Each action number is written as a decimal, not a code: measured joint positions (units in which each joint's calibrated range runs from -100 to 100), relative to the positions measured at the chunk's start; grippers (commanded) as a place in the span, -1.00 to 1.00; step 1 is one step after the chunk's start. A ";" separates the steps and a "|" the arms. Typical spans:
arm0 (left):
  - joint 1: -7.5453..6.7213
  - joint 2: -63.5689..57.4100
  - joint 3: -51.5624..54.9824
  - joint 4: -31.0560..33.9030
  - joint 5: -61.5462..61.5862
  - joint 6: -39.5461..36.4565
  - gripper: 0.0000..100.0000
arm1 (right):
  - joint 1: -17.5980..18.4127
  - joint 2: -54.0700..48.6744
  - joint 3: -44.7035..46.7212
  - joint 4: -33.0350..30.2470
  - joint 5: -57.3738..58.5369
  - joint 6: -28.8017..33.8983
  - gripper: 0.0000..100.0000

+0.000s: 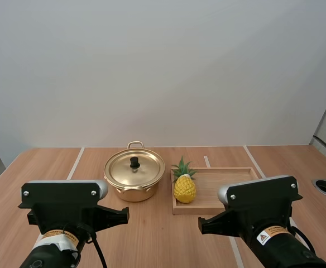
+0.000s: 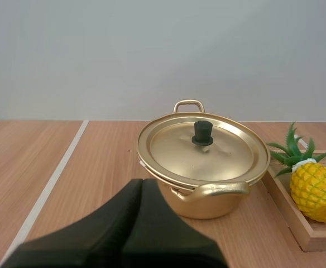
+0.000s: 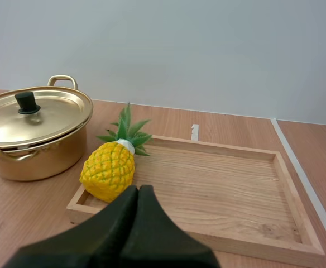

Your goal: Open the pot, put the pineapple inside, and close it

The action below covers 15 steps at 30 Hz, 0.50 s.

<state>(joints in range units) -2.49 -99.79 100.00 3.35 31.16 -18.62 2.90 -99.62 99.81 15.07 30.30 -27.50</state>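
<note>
Standing by the desk [image 1: 40,167], I logged both arms low at its near edge, short of the things on it.

Left claw [image 2: 140,187]: fingers lay pressed together as one dark wedge, clenched on nothing and touching nothing. It pointed at the near side of the pot [image 2: 207,184].

Right claw [image 3: 138,192]: likewise clenched and empty. Its tip aimed at the pineapple [image 3: 110,170] but was apart from it.

The pot was gold-coloured with loop handles. Its lid [image 1: 135,169] sat squarely on the rim, a black knob [image 1: 134,162] at the centre. The pot stood just beside the left edge of the wooden tray [image 1: 230,181].

The pineapple lay inside the tray at the end nearest the pot, its green crown turned toward the far side of the desk.

Writing: the left arm [image 1: 68,209] and the right arm [image 1: 258,209] each carried a small sticker with an orange band. The right arm's sticker [image 1: 264,237] also showed a black-outlined warning triangle. The print on both was too small to read.
</note>
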 measured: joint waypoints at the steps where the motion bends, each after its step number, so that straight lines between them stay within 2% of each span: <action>1: 0.00 0.00 0.00 0.00 0.00 0.00 -1.00 | 0.00 0.00 0.00 0.55 0.00 0.00 -1.00; 5: 0.00 0.00 0.00 0.00 -3.78 0.00 -1.00 | 0.00 0.00 0.00 1.31 -0.20 0.00 -1.00; 7: 0.00 0.00 0.00 0.54 -9.96 0.56 -1.00 | 0.00 0.00 0.00 1.73 -0.90 0.00 -1.00; 12: 0.00 0.00 0.00 1.80 -35.45 3.41 -1.00 | 0.00 0.00 -5.95 3.27 -5.54 0.00 -1.00; 15: 0.00 0.00 -0.54 4.48 -41.05 3.63 -1.00 | 0.00 -0.11 -11.17 3.10 -7.42 0.00 -1.00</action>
<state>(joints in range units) -2.49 -99.79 99.46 7.83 -9.88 -14.99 2.90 -99.74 88.64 18.17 22.87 -27.50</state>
